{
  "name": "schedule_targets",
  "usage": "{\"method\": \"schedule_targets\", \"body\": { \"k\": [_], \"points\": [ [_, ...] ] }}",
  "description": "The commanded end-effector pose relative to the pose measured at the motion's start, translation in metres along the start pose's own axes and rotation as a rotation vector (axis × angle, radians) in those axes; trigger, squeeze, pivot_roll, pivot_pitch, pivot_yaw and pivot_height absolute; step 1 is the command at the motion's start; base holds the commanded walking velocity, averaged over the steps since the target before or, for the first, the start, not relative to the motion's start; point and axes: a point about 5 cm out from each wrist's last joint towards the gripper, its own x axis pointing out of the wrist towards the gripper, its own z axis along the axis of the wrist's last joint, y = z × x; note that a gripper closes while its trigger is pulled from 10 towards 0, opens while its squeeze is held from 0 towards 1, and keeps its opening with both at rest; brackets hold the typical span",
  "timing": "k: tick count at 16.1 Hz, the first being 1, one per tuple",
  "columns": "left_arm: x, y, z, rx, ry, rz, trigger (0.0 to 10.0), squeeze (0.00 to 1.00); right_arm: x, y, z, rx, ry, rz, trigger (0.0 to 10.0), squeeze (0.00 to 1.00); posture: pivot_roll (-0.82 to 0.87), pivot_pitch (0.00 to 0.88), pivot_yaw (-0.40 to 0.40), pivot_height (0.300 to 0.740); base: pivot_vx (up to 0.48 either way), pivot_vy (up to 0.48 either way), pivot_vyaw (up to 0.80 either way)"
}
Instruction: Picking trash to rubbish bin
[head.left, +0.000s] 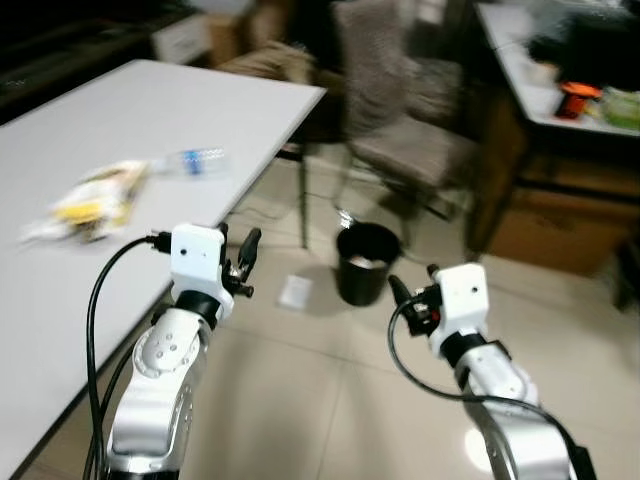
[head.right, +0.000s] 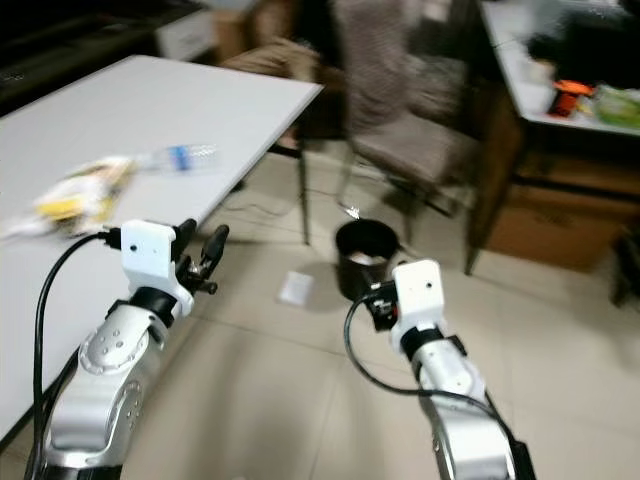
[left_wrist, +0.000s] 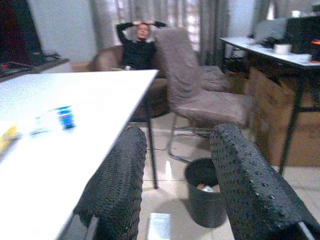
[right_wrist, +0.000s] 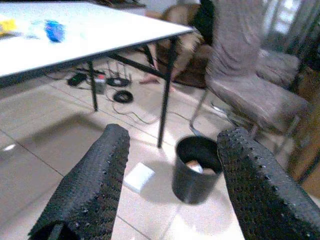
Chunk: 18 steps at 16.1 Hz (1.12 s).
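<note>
Both grippers, left (head.left: 243, 258) and right (right_wrist: 170, 175), hang spread and empty above tiles near a black rubbish bin (head.left: 366, 263), white paper (head.left: 295, 291) beside it, table (head.left: 150, 120) left.

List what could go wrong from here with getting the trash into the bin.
1. The white scrap lies flat on the tile beside the black bin; the left gripper and right gripper, both open and empty, may struggle to pinch it up.
2. The bottle lies on its side on the white table and may roll when touched.
3. The head views are blurred, so aim may be off.
</note>
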Motion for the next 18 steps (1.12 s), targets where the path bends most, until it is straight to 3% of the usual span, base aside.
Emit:
{"method": "schedule_targets", "body": {
  "k": [1, 9, 18],
  "points": [
    [0.003, 0.002, 0.002, 0.019, -0.008, 0.014, 10.0, 0.0, 0.004, 0.005, 0.004, 0.015, -0.027, 0.034, 10.0, 0.0, -0.17, 0.0, 0.0, 0.74, 0.319, 0.0, 0.8],
    [0.006, 0.014, -0.001, 0.089, 0.012, 0.059, 10.0, 0.0, 0.018, 0.009, 0.011, -0.021, -0.057, 0.092, 10.0, 0.0, -0.15, 0.0, -0.032, 0.74, 0.353, 0.0, 0.77],
    [0.009, 0.009, -0.005, 0.083, 0.026, 0.022, 10.0, 0.0, 0.011, 0.003, 0.005, 0.01, -0.047, 0.054, 10.0, 0.0, -0.17, 0.0, -0.029, 0.74, 0.365, 0.0, 0.0]
  ]
}}
